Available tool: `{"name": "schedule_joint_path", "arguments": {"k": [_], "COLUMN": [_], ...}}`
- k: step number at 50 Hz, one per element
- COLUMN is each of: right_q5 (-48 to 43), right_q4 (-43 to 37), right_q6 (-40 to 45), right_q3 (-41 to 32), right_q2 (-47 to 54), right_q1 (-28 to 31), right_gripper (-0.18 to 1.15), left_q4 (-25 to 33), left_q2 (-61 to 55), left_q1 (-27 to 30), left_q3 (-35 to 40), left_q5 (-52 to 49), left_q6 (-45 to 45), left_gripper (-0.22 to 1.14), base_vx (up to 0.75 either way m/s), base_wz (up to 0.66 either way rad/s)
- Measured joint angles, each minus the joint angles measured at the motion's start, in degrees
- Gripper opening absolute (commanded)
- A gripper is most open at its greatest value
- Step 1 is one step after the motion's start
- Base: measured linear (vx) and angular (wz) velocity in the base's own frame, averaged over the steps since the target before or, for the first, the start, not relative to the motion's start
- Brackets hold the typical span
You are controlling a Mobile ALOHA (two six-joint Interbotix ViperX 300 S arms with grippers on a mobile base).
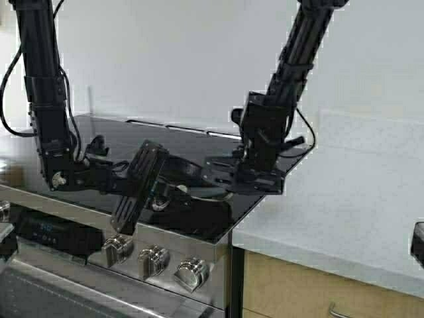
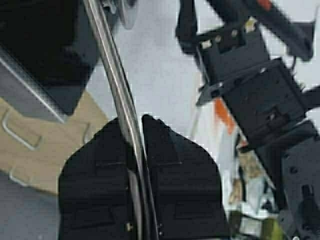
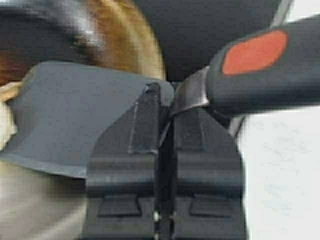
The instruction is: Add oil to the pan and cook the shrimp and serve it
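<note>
My left gripper (image 2: 136,120) is shut on a thin shiny steel strip (image 2: 107,55), which looks like the pan's handle seen edge-on. In the high view it (image 1: 177,189) sits low over the front of the cooktop. My right gripper (image 3: 167,95) is shut on the neck of a spatula with a grey blade (image 3: 70,120) and a black handle (image 3: 260,70) bearing an orange-red spot. The blade lies inside the pan (image 3: 125,35). A pale whitish piece, likely the shrimp (image 3: 6,120), shows at the blade's edge. In the high view the arms hide part of the pan, and the right gripper (image 1: 228,175) hangs over the cooktop's right part. The oil dispenser is not clearly in view.
The black glass cooktop (image 1: 132,132) has steel knobs (image 1: 154,260) along its front. A white counter (image 1: 344,199) lies to the right, above a wooden cabinet with a drawer pull (image 1: 341,311). A dark object (image 1: 417,244) stands at the right edge.
</note>
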State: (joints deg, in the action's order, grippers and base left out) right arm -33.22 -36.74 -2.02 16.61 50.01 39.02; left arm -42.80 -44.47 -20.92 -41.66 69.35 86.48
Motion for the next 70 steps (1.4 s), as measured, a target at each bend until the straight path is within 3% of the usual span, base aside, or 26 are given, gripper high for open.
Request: {"name": "schedule_joint_path", "arguments": {"k": [18,37,70], "right_q5": [5.8,7.4,12.6], "right_q4": [4.2,4.5,4.4], "right_q6": [-0.1,-1.8,-7.9], "right_q3": [-4.0,-1.3,-2.8], "right_q2": [-0.8,-4.2,-7.8], "right_q1": [-0.7,-3.6,-5.4], "right_gripper": [0.08,0.08,0.08], "left_q4": [-2.1,-2.0,-1.9], "left_q2": [0.0,0.0,0.4], "left_q1": [-0.1,-0.4,-0.5], "left_q3": [0.2,0.2,0.3], "left_q5": [-0.1,-0.7,-1.6], "left_q6": [0.6,0.6,0.5], "left_gripper": [0.03,0.03,0.03], "base_vx": [0.0,0.0,0.0], "base_wz": [0.0,0.0,0.0]}}
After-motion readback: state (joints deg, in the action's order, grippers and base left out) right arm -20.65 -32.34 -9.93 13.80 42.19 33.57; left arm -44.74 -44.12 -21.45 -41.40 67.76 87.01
